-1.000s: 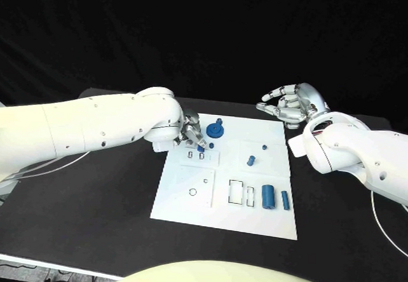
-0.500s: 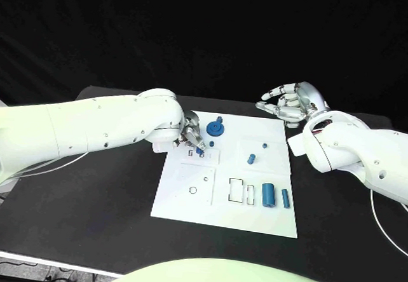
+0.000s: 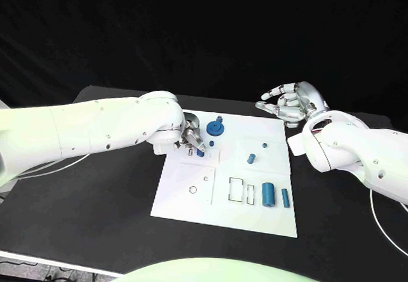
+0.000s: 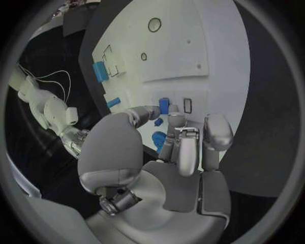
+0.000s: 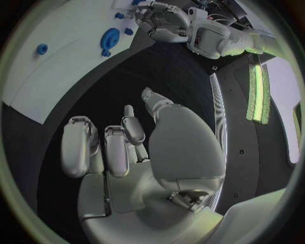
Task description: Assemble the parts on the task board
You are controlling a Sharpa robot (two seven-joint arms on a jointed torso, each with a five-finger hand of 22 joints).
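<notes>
Your left hand (image 3: 191, 135) is down on the white task board (image 3: 200, 204), pinching a small blue part (image 4: 164, 105) at a slot near the board's far left corner. Your right hand (image 3: 291, 102) hangs over the black worktop (image 3: 90, 211) just past the board's far right corner, fingers curled, holding nothing.

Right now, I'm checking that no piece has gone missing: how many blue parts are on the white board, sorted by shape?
Round blue disc with knob: 1
Thick blue cylinder: 1
Slim blue bar: 1
Small blue pegs: 4
Total: 7
</notes>
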